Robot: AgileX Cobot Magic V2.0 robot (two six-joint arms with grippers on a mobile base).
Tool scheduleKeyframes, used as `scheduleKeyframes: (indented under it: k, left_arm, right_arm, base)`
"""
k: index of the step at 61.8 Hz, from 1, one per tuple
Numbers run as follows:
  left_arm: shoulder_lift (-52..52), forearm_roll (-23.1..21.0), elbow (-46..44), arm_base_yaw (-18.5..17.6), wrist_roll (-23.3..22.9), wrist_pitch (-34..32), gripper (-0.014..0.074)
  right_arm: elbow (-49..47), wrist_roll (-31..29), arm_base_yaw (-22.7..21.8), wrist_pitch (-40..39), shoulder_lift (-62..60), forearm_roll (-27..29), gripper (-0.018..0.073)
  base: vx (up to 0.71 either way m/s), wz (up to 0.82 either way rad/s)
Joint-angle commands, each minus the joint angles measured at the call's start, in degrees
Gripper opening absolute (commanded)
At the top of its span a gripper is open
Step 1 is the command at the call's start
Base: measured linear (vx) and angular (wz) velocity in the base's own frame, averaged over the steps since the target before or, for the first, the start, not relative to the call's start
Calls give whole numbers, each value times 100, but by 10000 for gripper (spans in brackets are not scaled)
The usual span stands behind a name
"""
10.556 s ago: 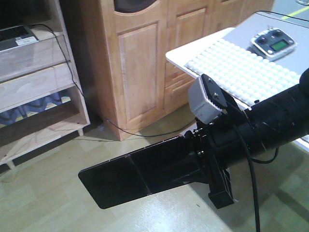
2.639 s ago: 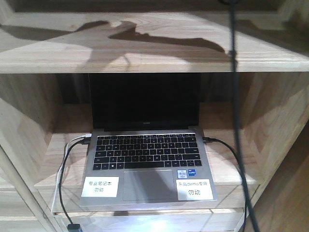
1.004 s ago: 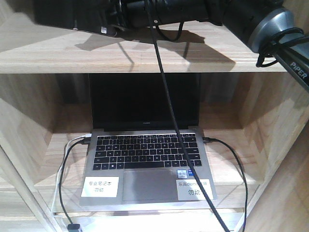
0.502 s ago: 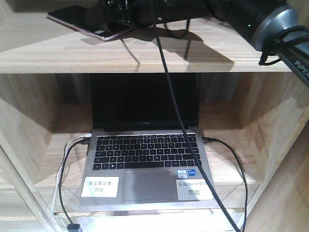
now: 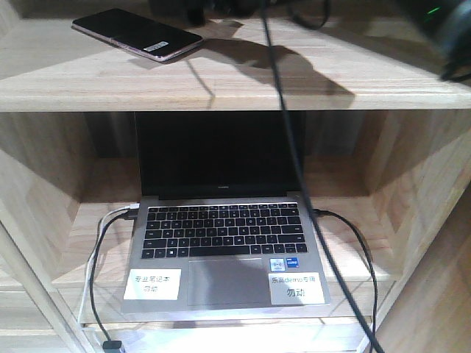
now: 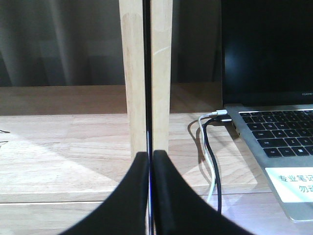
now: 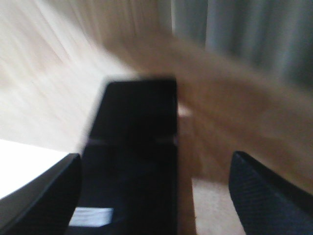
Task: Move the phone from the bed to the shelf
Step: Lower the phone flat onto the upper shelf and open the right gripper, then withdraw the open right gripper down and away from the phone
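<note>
The phone [image 5: 136, 33], a flat black slab with a pinkish edge, lies alone on the top plank of the pale wood shelf [image 5: 309, 84], at its left. In the blurred right wrist view the phone [image 7: 134, 142] rests on the shelf [image 7: 234, 112], white sticker nearest. My right gripper [image 7: 156, 161] is open, its fingers wide apart on either side and clear of the phone. My left gripper [image 6: 150, 155] is shut with nothing in it, facing a wooden upright [image 6: 132, 73] of the shelf. The bed is out of view.
An open grey laptop [image 5: 224, 250] with white labels fills the cubby under the top plank, with cables plugged in at both sides. My right arm's black cable [image 5: 283, 110] hangs down across the laptop. Dark parts of the arm [image 5: 221, 7] show at the top edge.
The right gripper has let go of the phone and drawn back from it, almost out of the front view. The phone stays flat on the top plank.
</note>
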Motion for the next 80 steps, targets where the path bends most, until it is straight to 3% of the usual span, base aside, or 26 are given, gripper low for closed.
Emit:
scheduleKeyframes:
  k: [1,17,27,36,43,64,80]
  left_arm:
    - [-31,-56,13,-7,-22,-417,1]
    - [-31,-56,13,-7,-22,-417,1]
    - [-31,-56,13,-7,-22,-417,1]
    - [-31,-56,13,-7,-22,-417,1]
    - [-31,-56,13,-7,-22,-417,1]
    - [-31,-56,13,-7,-22,-417,1]
    - [-31,-56,13,-7,-22,-417,1]
  right_arm:
    - [-138,10,-36,-106,-484,71,589]
    - [-138,474,-36,547,-864,-428,542]
    - [-138,724,-36,572,-1202,-991,467]
    - [158,730,-36,507,-1596,-1126,401]
    - [902,683,-36,227,-2060,-1178,365]
    - [3993,519,-36,-1594,-3902,-1191,314]
    - [5726,515,-36,-2263,-5198,-1191,235]
  base:
    - [0,0]
    - [0,0]
    - [0,0]
    - [0,0]
    - [0,0]
    - [0,0]
    - [0,0]
